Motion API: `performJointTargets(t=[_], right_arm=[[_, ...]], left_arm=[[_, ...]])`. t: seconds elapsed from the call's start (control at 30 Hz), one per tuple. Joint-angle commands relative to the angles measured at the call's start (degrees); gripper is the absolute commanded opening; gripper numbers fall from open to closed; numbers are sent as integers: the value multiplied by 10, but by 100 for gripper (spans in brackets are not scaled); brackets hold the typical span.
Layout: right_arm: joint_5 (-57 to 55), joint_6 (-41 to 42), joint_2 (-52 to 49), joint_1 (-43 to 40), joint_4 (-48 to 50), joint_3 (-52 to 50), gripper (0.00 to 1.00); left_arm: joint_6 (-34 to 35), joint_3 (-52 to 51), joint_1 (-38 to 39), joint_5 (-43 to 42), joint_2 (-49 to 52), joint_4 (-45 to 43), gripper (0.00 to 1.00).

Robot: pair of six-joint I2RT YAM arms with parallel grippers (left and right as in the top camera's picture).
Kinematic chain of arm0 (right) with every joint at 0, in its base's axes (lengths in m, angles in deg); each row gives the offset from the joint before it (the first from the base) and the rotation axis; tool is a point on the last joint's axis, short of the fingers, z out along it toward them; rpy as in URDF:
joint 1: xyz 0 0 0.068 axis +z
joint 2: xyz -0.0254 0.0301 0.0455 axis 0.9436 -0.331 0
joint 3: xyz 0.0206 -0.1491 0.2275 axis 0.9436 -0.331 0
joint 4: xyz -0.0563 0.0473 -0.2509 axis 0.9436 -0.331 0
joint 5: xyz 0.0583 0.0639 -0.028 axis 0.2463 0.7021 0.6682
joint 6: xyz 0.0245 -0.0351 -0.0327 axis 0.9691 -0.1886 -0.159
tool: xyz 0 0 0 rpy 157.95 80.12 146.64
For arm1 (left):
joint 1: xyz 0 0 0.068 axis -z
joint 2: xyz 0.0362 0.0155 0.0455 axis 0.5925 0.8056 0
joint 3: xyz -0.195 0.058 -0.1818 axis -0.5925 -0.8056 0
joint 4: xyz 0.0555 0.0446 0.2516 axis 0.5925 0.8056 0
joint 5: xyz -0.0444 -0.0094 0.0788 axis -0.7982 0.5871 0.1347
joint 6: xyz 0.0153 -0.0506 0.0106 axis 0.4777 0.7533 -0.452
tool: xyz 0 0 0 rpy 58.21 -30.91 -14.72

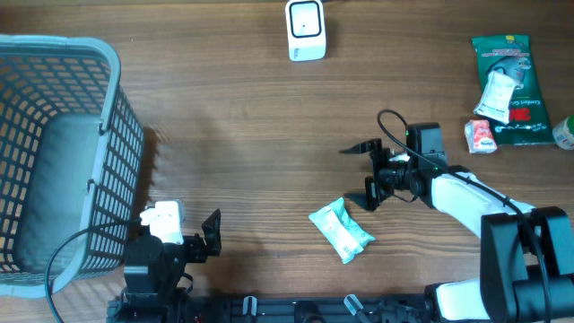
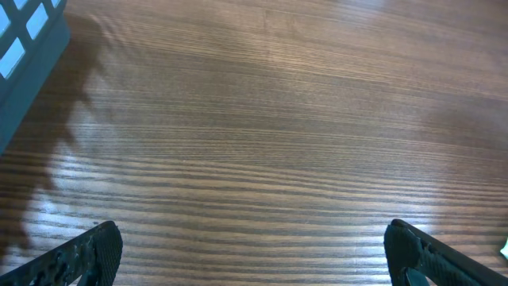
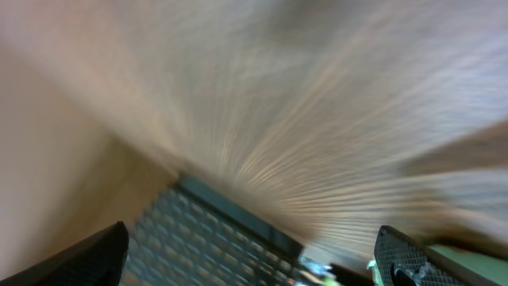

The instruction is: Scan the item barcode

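on a brown wood-grain table (image 1: 242,117), seen from overhead, the biggest thing is a grey-blue mesh basket (image 1: 121,179) against the left edge. the white and black right arm (image 1: 457,193) reaches in from the lower right. the black left arm (image 1: 152,265) sits at the bottom, beside the basket's near corner. a dark green packet (image 1: 511,85) lies flat at the far right. a white scanner (image 1: 306,30) stands at the top centre, well apart from everything else. the pale green packet (image 1: 341,231) lies flat on the wood right of centre, tilted. it is near the lower finger of the right gripper (image 1: 363,175) but free of it. a small red-and-white packet (image 1: 482,135) rests against the dark green one.

the overhead view shows the packets and the scanner. there the right gripper's fingers stand wide apart, with nothing between them.

the left wrist view gives bare wood, a corner of the basket at upper left, and its shadow. the left gripper (image 2: 250,238) has its two black fingertips far apart at the bottom corners, and it holds nothing.

the right wrist view is smeared. it shows streaked wood, blurred mesh low in the frame, and fingertips spread to either side.
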Motion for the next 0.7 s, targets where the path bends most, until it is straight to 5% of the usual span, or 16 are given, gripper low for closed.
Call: performJointTargets(t=[0.0, 0.23, 0.37, 0.5, 0.67], right_arm=[[84, -157, 10, -2, 34, 15, 100], [90, -508, 117, -1, -20, 24, 100], [-55, -682, 137, 26, -148, 24, 100], [-253, -655, 132, 48, -203, 23, 100], [-121, -752, 132, 65, -180, 23, 100]], left_arm=[[5, -3, 2, 1, -4, -1, 100], [5, -3, 2, 1, -4, -1, 100], [5, -3, 2, 1, -4, -1, 100], [5, -3, 2, 1, -4, -1, 100], [5, -3, 2, 1, -4, -1, 100]])
